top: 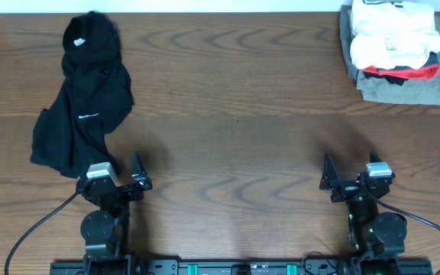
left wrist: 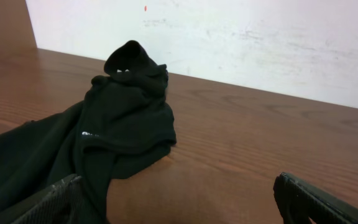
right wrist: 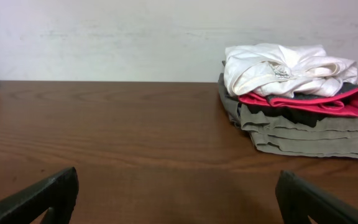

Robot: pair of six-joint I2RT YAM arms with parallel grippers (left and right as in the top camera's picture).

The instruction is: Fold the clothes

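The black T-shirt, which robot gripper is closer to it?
Left. The left gripper sits open at the near edge of the black T-shirt. The right gripper is open too, far across the table on the other side.

Dark brown wood-grain surface [top: 235, 114]. Carries 2 things directly: at far left a crumpled black T-shirt [top: 82, 99], bunched and unfolded; at far right a grey folded garment [top: 403, 92], bottom of a stack, well apart from the T-shirt.
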